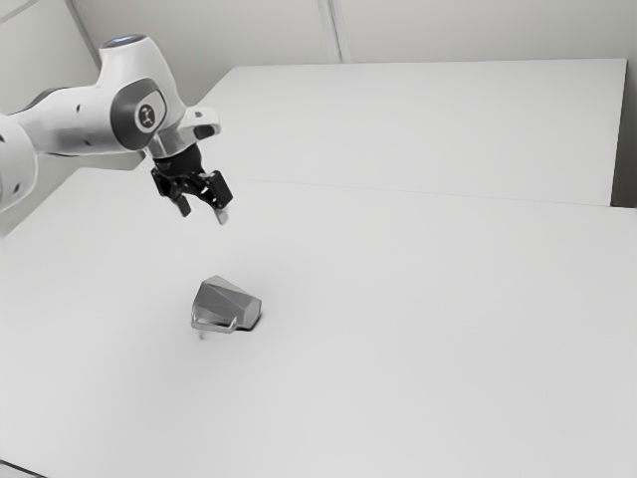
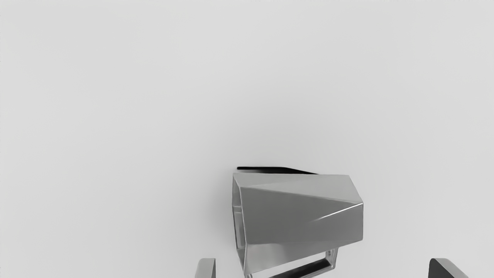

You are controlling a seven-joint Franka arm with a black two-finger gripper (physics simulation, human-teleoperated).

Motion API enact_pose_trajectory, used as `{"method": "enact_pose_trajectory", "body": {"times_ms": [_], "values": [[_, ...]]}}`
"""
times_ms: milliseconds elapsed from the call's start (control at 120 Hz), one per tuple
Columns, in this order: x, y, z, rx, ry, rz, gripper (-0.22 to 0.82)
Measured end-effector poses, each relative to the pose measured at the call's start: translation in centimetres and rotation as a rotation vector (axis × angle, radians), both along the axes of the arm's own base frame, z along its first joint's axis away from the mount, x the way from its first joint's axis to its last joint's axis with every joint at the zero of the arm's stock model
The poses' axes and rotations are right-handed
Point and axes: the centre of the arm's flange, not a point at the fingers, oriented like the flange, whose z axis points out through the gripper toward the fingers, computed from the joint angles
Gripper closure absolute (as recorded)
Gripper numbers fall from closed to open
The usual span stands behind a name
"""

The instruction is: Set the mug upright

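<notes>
While its fingers (image 2: 207, 268) stand spread, the gripper (image 1: 203, 213) hangs above the mug (image 2: 301, 216), which lies sideways on the table (image 1: 418, 319). The exterior view shows the gap between them; the wrist view catches the mug's open mouth (image 2: 238, 227), hard to make out from the side.

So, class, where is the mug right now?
The mug lies on its side on the table, toward the exterior view's left, below the open gripper.
</notes>
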Motion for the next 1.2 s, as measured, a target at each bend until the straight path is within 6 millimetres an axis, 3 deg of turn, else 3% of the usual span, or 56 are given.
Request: {"method": "enact_pose_trajectory", "body": {"times_ms": [125, 192, 333, 558, 650, 792, 1200], "values": [[-0.6, 0.5, 0.0, -0.004, -0.004, -0.004, 0.0], [-1.1, 2.2, -1.1, -0.036, 0.011, 0.023, 0.0], [-0.6, 7.8, -4.8, -0.147, 0.049, 0.109, 0.0], [0.3, 11.1, -12.2, -0.388, 0.178, 0.174, 0.0], [0.2, 11.3, -14.8, -0.499, 0.204, 0.198, 0.0], [0.1, 11.0, -17.3, -0.641, 0.218, 0.224, 0.0], [-1.7, 10.3, -18.5, -0.786, 0.276, 0.228, 0.0]]}}
